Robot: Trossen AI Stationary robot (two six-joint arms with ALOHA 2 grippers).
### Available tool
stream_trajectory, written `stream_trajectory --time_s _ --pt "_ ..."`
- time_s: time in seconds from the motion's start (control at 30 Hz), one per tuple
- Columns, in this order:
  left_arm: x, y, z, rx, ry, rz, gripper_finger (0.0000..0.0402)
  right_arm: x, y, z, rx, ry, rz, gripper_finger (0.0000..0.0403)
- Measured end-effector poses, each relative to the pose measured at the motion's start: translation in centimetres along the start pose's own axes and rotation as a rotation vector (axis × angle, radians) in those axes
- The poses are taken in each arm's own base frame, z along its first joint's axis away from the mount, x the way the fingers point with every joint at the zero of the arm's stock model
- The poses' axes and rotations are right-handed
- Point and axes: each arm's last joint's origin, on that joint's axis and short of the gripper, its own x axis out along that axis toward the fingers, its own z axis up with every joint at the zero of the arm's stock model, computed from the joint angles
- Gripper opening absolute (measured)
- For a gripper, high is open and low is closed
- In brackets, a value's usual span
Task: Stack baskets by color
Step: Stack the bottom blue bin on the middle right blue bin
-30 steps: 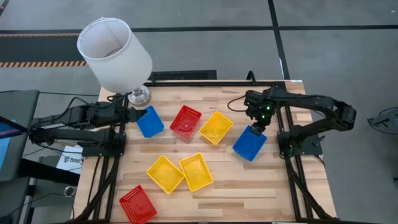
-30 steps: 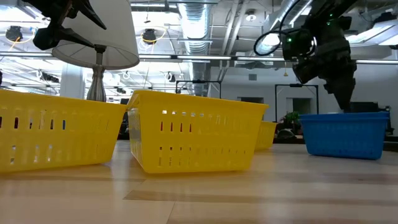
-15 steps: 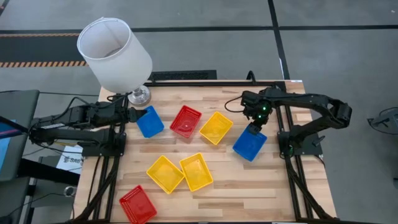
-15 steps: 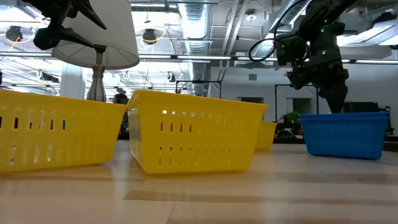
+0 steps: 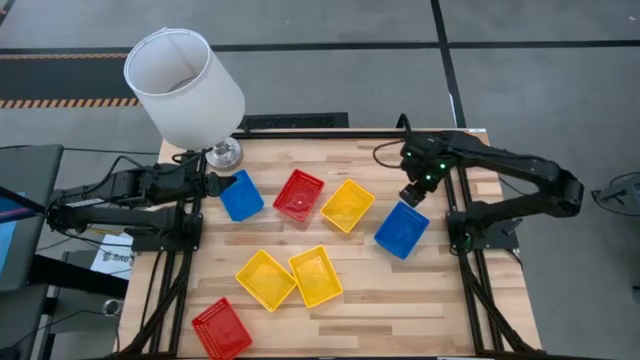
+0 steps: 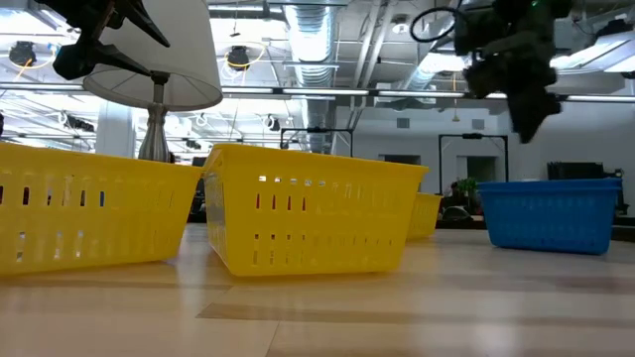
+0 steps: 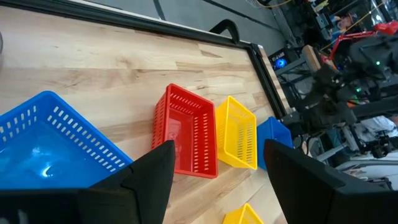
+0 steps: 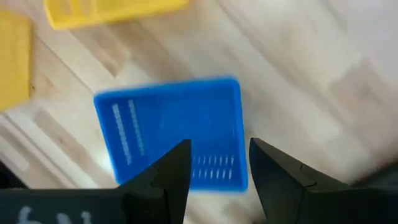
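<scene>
Wooden table (image 5: pixel 350 310) from above: the right gripper (image 5: pixel 412 193) hangs open and holds nothing, just over the back edge of a blue basket (image 5: pixel 402 229); the left gripper (image 5: pixel 213 184) waits open beside the other blue basket (image 5: pixel 240 196). From the right wrist, the blue basket (image 8: pixel 174 130) sits flat below, so I think it should grab one wall firmly and keep it level

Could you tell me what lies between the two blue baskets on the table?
In the high view, a red basket and a yellow basket lie side by side between the left blue basket and the right blue basket.
</scene>
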Motion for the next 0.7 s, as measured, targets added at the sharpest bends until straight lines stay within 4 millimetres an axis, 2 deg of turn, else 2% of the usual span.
stream_trajectory --time_s 0.17,0.37,0.7 --pt "0.0 0.0 0.0 0.0 0.0 0.0 0.0233 -0.6 1.0 -2.4 0.023 0.078 -0.018 0.0179" --pt "0.0 0.0 0.0 0.0 0.0 0.0 0.0233 -0.8 2.9 -4.4 -0.017 0.08 -0.003 0.0172" --pt "0.0 0.0 0.0 -0.001 0.0 0.0 0.0233 2.8 3.5 -6.1 -0.024 0.095 -0.019 0.0162"
